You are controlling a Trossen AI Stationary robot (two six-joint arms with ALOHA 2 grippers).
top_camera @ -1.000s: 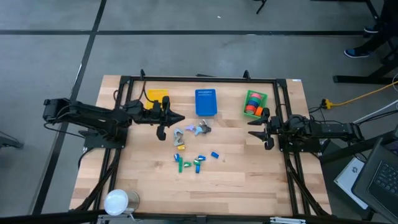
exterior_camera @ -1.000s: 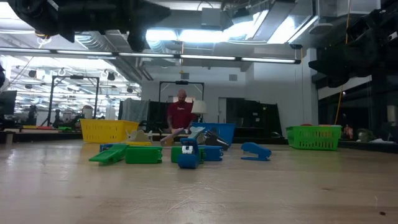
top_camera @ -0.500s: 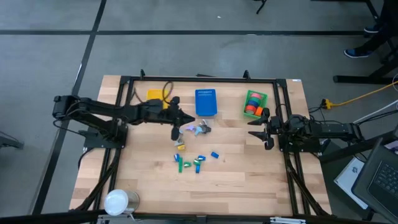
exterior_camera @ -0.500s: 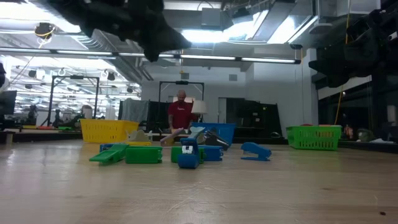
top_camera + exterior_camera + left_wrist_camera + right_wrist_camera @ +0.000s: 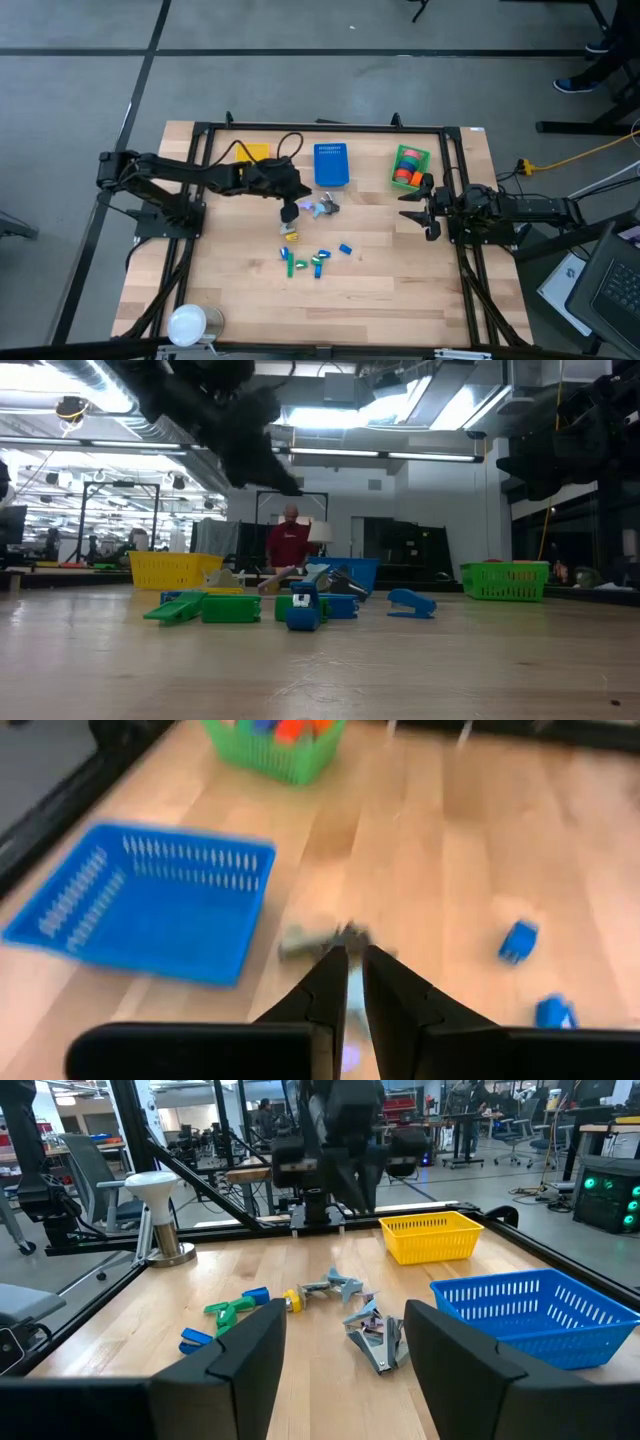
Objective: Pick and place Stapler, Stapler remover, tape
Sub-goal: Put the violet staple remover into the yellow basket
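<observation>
Slatted blue plastic basket (image 5: 331, 165) beside left gripper (image 5: 288, 211), fingers nearly closed; right gripper (image 5: 417, 212) spread open.

Bench (image 5: 400, 270): pale wood planks, smooth, slight sheen. Blue basket (image 5: 331, 165), yellow basket (image 5: 432, 1237), green basket (image 5: 409, 165): slotted plastic, matt. Staple removers (image 5: 372, 1330): lilac, light blue and grey plastic grips, shiny metal jaws. Small blue stapler (image 5: 411, 602): glossy plastic. Left fingers (image 5: 330, 982): matt black. Frame rails (image 5: 320, 127): black metal.
</observation>
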